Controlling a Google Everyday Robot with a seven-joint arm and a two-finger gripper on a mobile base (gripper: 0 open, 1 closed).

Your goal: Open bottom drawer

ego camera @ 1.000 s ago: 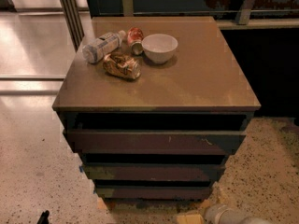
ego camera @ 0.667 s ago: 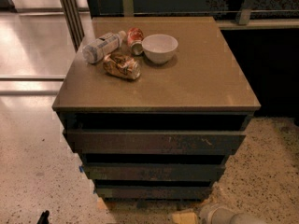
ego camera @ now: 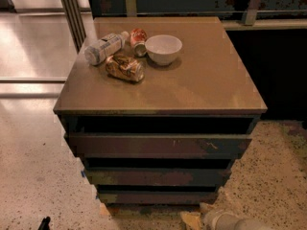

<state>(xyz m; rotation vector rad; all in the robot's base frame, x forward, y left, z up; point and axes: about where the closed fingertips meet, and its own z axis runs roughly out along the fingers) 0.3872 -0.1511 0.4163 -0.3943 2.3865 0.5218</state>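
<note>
Maroon bottom drawer (ego camera: 158, 197) has end effector (ego camera: 194, 219) (cropped) just below.

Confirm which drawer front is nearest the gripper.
The bottom drawer, narrowest and lowest of three; the gripper sits at the picture's bottom edge, right of centre.

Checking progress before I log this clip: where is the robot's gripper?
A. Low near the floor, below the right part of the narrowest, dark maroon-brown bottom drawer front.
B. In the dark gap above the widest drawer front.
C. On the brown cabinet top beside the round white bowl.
A: the gripper, at the end of the pale arm, sits at the picture's lower edge, just under the right part of the dark maroon-brown bottom drawer.
</note>
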